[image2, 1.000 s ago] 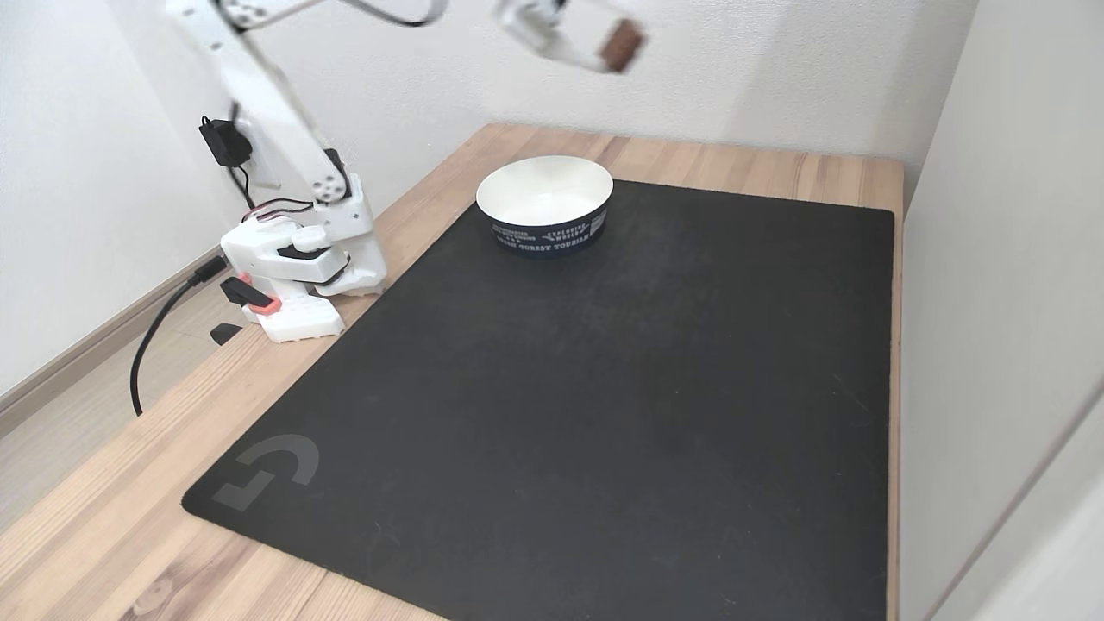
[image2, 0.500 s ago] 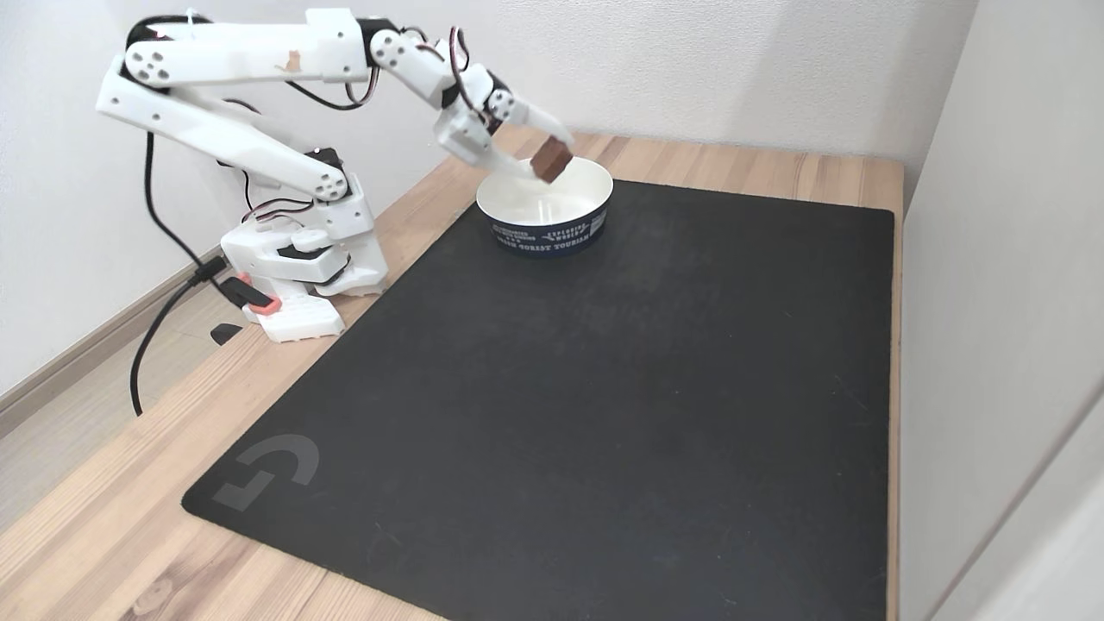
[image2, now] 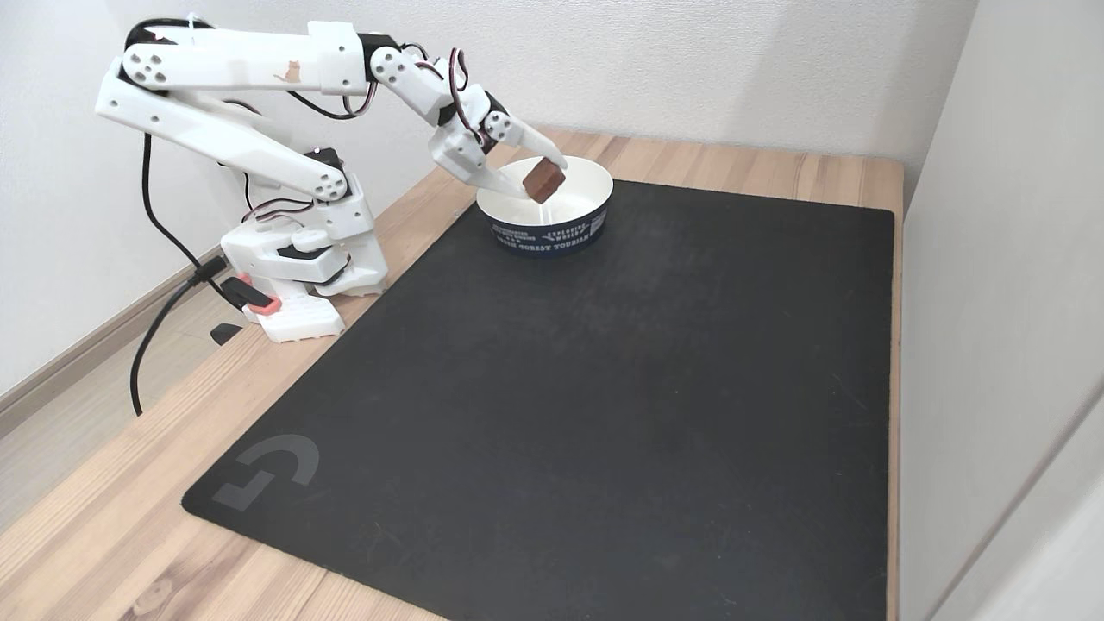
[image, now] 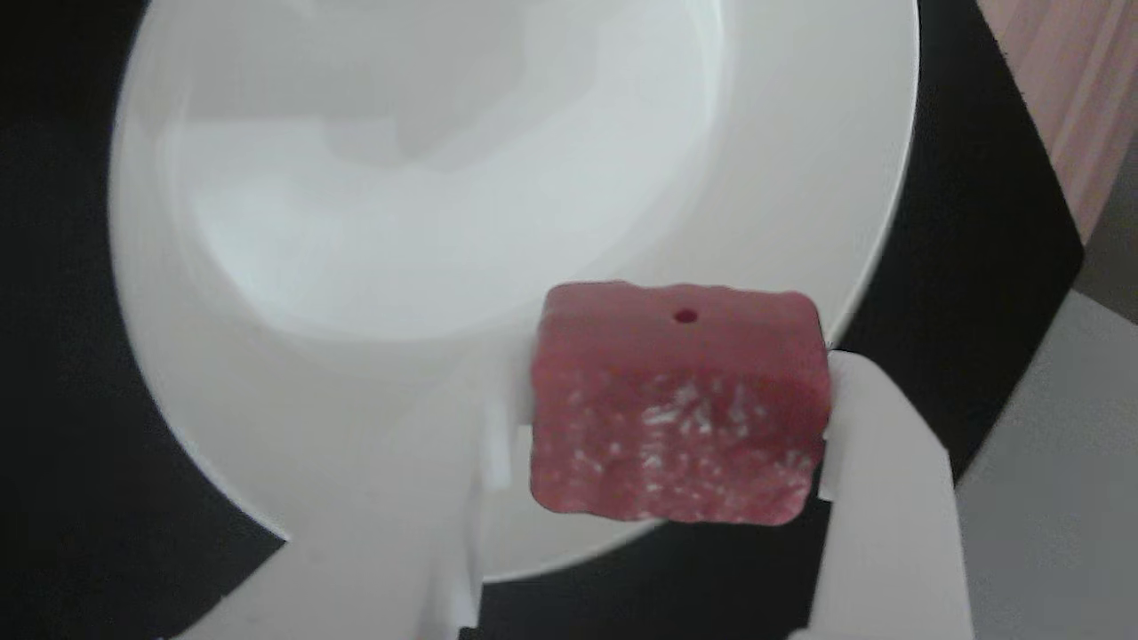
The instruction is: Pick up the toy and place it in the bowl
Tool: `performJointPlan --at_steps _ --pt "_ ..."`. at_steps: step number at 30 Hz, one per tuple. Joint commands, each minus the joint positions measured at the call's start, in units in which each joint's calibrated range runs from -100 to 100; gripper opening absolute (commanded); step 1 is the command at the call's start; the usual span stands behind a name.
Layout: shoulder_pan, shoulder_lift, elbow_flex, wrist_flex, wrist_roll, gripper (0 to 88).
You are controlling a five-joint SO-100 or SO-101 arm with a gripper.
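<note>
Since the earlier frame, the gripper (image2: 540, 178) has come lower, pinching the toy (image2: 542, 179) just above the bowl (image2: 595, 213) near its rim. Placing is the step in hand; next, I judge, the fingers must spread to drop it inside.

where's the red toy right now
In the fixed view the toy is held in the gripper just above the white bowl, at the far edge of the black mat.
</note>
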Motion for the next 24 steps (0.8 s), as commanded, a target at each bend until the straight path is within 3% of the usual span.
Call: performJointPlan --at_steps 1,16,21,24 --pt "-0.22 -0.85 1.5 -0.43 -0.29 21.8" --pt "1.95 -1.77 -4.99 -3.23 -0.19 21.4" --pt "10.65 -9.52 -7.87 -3.23 -0.24 2.6" --pt "19.52 -16.77 -7.06 -2.29 -0.24 2.2"
